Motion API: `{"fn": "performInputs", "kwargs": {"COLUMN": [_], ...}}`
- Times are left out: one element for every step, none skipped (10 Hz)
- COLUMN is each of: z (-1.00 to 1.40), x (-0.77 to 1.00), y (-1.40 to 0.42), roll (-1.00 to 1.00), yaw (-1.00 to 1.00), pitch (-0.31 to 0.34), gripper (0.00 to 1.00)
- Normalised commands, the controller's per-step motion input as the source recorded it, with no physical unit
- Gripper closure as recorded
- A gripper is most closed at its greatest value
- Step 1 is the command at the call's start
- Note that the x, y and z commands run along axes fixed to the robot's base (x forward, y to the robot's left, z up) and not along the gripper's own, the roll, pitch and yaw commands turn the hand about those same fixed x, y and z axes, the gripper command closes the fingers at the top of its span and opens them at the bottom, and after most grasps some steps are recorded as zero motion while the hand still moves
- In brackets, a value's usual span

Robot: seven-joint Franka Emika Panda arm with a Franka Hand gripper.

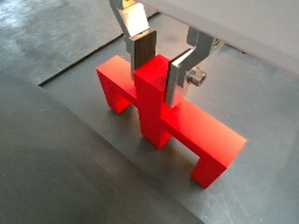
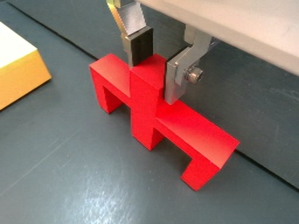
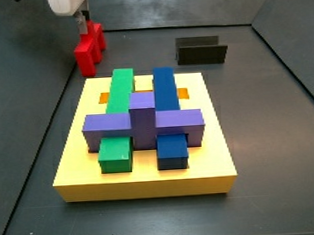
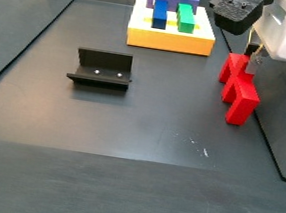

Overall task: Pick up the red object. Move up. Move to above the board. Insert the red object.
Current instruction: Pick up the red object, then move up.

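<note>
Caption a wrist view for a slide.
Gripper straddling the red object's upright stem on the dark floor, the board's yellow corner nearby.

I see the gripper (image 1: 163, 63) at the red object's (image 1: 176, 122) stem, its fingers (image 1: 181, 74) brushed silver metal with matt dark pads; the red object looks smooth, slightly glossy plastic; the floor (image 2: 70, 175) is dull dark grey, faintly scuffed.

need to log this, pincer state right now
Pincer: fingers on either side of the red object's stem on the floor; whether it is clamped cannot be told.
</note>
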Motion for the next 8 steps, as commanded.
{"fn": "performInputs", "kwargs": {"z": [0.0,0.0,0.0,0.0,0.0,0.83,0.84,0.63], "x": [0.0,0.0,0.0,0.0,0.0,0.0,0.07,0.0], "y": [0.0,0.0,0.0,0.0,0.0,0.0,-0.08,-0.09], "roll": [0.0,0.0,0.0,0.0,0.0,0.0,-0.03,-0.06], "yaw": [0.0,0.0,0.0,0.0,0.0,0.0,0.05,0.05], "pitch": [0.0,0.0,0.0,0.0,0.0,0.0,-0.017,0.035], "gripper": [1.0,1.0,1.0,1.0,1.0,1.0,1.0,1.0]}}
